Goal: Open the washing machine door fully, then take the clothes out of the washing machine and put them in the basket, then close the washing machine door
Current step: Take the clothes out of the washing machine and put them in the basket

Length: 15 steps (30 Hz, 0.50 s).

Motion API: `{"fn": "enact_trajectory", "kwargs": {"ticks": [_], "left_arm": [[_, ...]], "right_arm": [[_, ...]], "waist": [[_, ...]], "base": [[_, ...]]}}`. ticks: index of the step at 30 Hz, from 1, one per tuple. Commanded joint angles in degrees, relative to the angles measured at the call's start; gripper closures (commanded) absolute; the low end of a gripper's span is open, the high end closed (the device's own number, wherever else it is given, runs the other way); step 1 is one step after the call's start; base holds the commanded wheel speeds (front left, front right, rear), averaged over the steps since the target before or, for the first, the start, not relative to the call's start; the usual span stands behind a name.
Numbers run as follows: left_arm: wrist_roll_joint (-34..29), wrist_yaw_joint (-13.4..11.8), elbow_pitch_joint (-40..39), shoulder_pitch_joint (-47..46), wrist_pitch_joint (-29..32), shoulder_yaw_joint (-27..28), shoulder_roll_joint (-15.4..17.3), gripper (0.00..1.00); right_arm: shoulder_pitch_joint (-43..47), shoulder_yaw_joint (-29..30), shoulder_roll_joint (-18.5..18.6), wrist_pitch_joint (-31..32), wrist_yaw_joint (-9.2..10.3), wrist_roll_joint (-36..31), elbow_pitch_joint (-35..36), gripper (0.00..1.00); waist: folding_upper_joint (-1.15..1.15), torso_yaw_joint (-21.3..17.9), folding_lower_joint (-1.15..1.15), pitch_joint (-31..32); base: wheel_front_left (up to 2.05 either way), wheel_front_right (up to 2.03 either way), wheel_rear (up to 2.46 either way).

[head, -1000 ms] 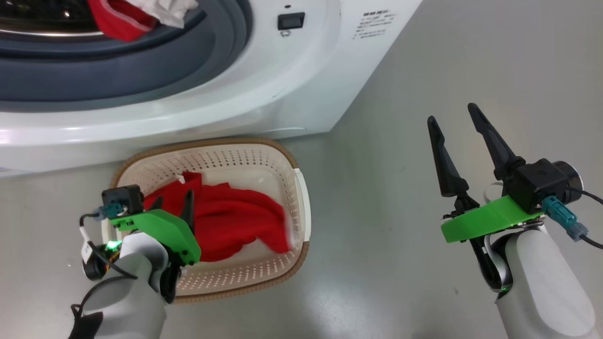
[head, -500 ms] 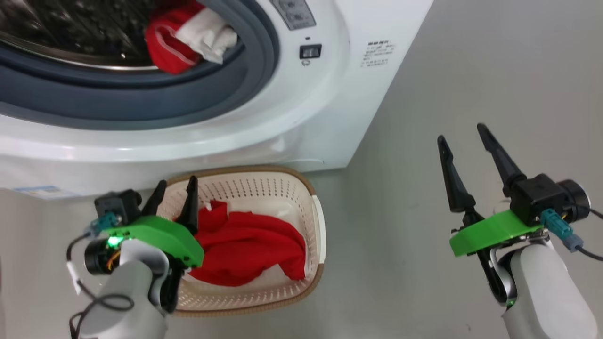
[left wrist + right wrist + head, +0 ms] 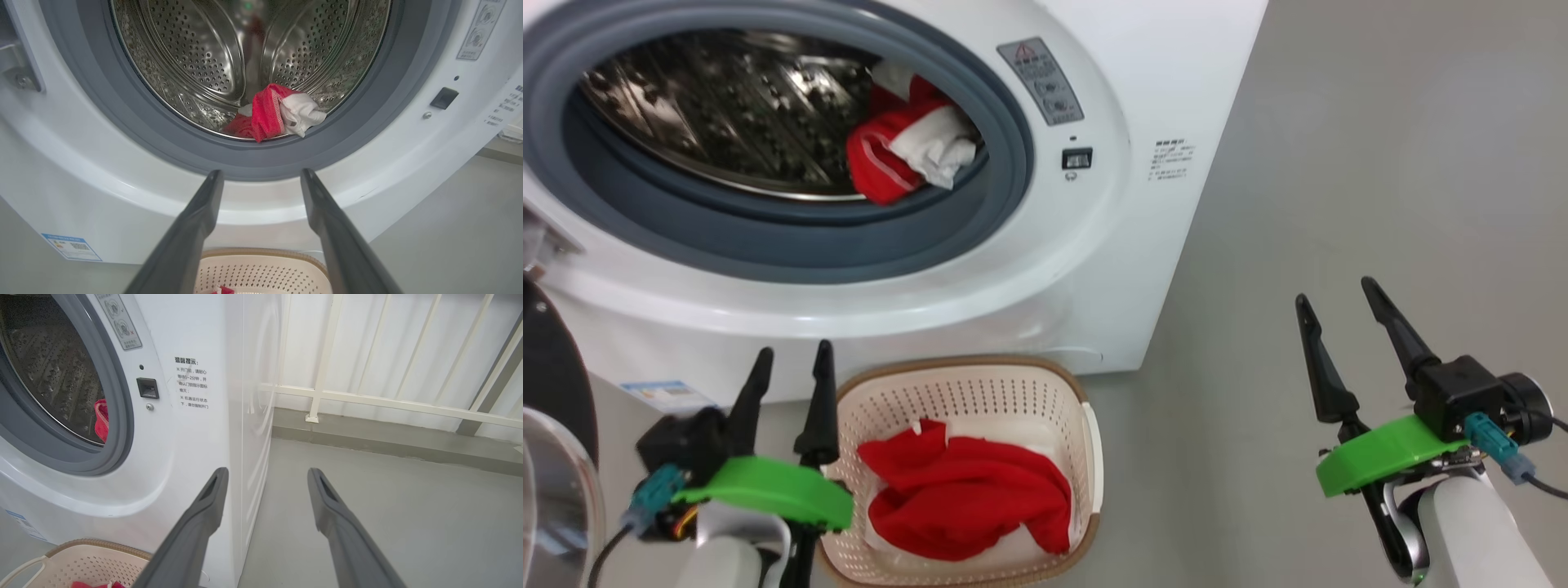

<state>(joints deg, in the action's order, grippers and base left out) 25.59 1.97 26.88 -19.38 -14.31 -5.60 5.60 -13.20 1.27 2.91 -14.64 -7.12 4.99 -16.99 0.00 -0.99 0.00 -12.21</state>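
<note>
The washing machine (image 3: 1111,269) stands with its door (image 3: 543,359) swung open at the far left edge. Red and white clothes (image 3: 907,155) lie at the drum's front lip, also seen in the left wrist view as a bundle of clothes (image 3: 278,114). On the floor before the machine, the cream basket (image 3: 1013,400) holds a red garment (image 3: 964,502). My left gripper (image 3: 794,353) is open and empty beside the basket's left rim, fingers pointing at the drum. My right gripper (image 3: 1335,292) hangs open and empty over the floor to the right.
In the right wrist view, my right gripper (image 3: 268,471) faces the machine's right front corner (image 3: 241,457), with a white railing (image 3: 367,400) and wall behind. Grey floor (image 3: 1339,163) stretches right of the machine. A blue label (image 3: 71,247) sits low on the machine's front.
The head camera has tilted up, bringing the drum opening into view. My left gripper has lifted off the red garment in the basket and moved to the basket's left side. Both grippers stayed open.
</note>
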Motion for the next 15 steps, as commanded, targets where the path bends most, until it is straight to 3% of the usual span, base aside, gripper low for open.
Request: {"fn": "enact_trajectory", "kwargs": {"ticks": [1,15], "left_arm": [[-0.67,-0.35,-2.34,0.89,-0.68,2.37,1.16,0.0],[-7.89,0.17,-18.93,13.55,-0.69,7.65,-0.96,0.0]], "right_arm": [[0.39,-0.97,-0.03,-0.36,-0.36,-0.73,1.59,0.0],[5.44,0.24,-0.03,-0.36,-0.36,-0.56,6.2,0.0]], "waist": [[0.0,0.26,0.0,2.48],[0.0,0.03,0.0,6.51]], "base": [[0.0,0.0,0.0],[0.0,0.0,0.0]]}}
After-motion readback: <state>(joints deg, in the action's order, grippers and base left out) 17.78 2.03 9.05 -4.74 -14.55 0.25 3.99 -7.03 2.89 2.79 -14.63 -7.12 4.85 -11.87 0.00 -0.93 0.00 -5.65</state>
